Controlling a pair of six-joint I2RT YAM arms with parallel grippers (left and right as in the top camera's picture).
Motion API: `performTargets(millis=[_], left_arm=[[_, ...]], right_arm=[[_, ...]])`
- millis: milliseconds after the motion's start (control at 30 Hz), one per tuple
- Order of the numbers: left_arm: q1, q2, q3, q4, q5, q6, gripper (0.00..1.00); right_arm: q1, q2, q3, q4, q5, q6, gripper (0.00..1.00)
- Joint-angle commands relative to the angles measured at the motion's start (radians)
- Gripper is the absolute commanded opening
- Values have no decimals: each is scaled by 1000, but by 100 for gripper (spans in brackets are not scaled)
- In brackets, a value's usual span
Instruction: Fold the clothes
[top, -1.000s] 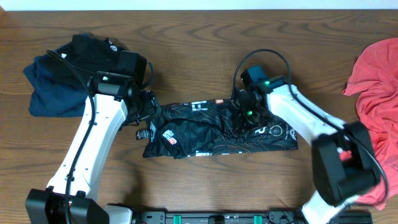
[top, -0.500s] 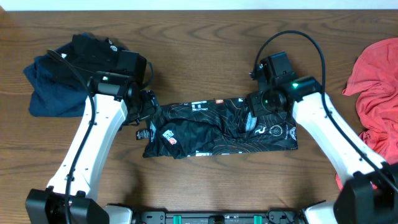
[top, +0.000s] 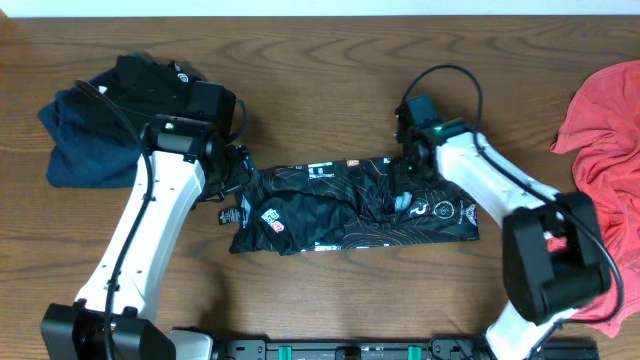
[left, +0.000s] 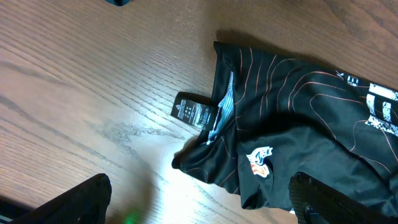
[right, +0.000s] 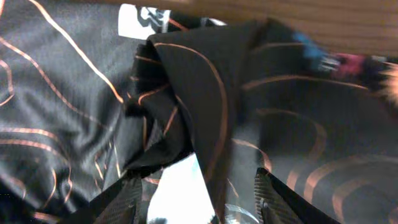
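Note:
The black jersey (top: 330, 210) with thin orange contour lines lies as a long folded strip at the table's middle. My left gripper (top: 238, 172) hovers over its left end. In the left wrist view that end, with its label, lies on the wood (left: 280, 124), and the jaws (left: 202, 208) are wide open and empty. My right gripper (top: 408, 178) is low over the jersey's upper right part. In the right wrist view its open fingers (right: 199, 202) straddle a raised fold of jersey (right: 205, 99). The coral-red garment (top: 605, 140) lies at the right edge.
A pile of dark navy and black clothes (top: 110, 120) sits at the back left, close to my left arm. The coral-red garment runs down the right edge behind my right arm's base. Bare wood shows in front of the jersey.
My right wrist has shifted up and to the right off the jersey's middle crease and turned. The jersey and my left arm have not moved.

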Motion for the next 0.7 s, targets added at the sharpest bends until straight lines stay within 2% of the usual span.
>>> performTargets(millis=[0, 167, 233, 333, 400, 600, 667], left_arm=[[5, -3, 3, 0, -11, 8, 93], [5, -2, 3, 0, -12, 8, 93], [5, -2, 3, -1, -12, 8, 93], [5, -2, 3, -1, -12, 8, 93], [5, -2, 3, 0, -12, 8, 93], [5, -2, 3, -3, -12, 11, 93], [5, -2, 3, -3, -11, 11, 93]], right_arm=[[27, 22, 2, 32, -31, 27, 56], [51, 22, 2, 74, -29, 76, 53], [51, 22, 2, 70, -26, 87, 47], [50, 22, 2, 57, -8, 119, 27], [50, 22, 2, 45, 18, 151, 18], [50, 22, 2, 24, 66, 201, 10], [51, 22, 2, 29, 64, 201, 1]])
